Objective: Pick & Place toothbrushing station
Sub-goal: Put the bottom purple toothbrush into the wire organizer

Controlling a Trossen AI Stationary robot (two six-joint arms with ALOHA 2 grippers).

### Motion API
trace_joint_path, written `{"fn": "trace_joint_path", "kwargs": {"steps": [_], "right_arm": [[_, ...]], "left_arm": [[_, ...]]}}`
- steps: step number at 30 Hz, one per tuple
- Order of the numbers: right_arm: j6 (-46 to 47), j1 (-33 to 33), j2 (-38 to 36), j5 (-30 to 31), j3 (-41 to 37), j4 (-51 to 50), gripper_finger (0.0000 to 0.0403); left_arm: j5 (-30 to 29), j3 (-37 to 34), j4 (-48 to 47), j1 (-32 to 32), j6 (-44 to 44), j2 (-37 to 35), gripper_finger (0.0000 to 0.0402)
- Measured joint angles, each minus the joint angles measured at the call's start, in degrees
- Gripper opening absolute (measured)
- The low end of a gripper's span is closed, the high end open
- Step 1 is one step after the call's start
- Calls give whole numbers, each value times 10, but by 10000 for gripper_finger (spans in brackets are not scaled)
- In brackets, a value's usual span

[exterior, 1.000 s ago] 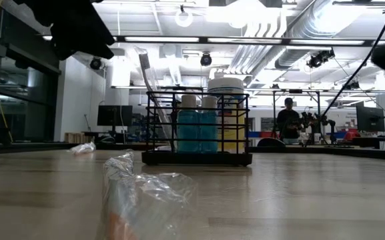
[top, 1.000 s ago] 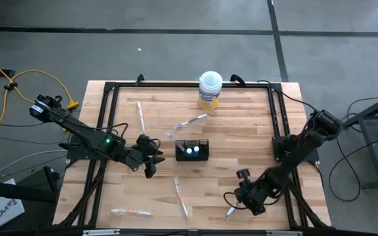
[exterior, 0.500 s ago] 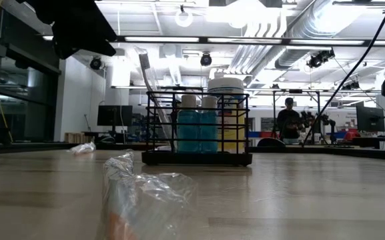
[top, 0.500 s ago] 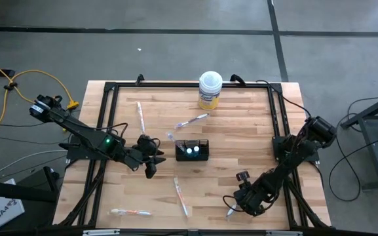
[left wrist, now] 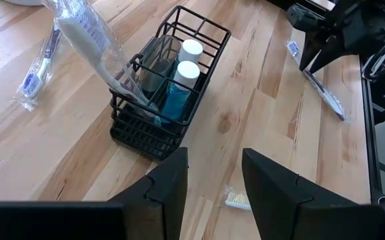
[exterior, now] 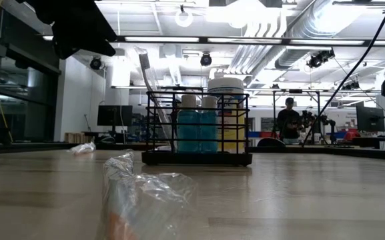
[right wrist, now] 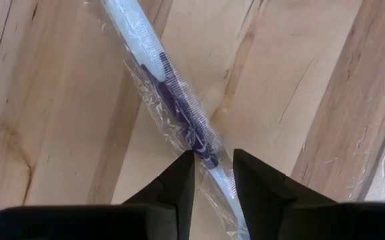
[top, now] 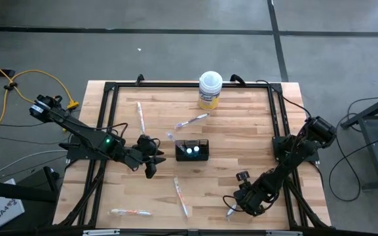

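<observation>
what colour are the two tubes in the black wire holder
Teal with white caps; clearest in the left wrist view.

The high view looks straight down on the whole bench (top: 241, 131). The low view looks level across it. Both share the holder (top: 192, 150), at bench centre; wrist views sit close.

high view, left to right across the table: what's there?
Left pincer → wrapped toothbrush → black mesh holder → yellow tub → right pincer, on a purple wrapped toothbrush.
</observation>
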Motion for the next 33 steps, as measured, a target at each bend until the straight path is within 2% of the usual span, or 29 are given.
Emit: {"fn": "trace_joint_path", "kwargs": {"steps": [10, 23, 29, 33], "right_arm": [[0, 0, 0, -5, 0, 0, 9], [19, 0, 0, -12, 0, 1, 3], [20, -2, -2, 5, 0, -3, 2], [20, -2, -14, 45, 4, -32, 2]], "left_arm": [[0, 0, 0, 0, 0, 0, 138], [0, 0, 0, 0, 0, 0, 138], [6, 0, 0, 0, -21, 3, 138], [25, 0, 2, 2, -33, 14, 138]]}}
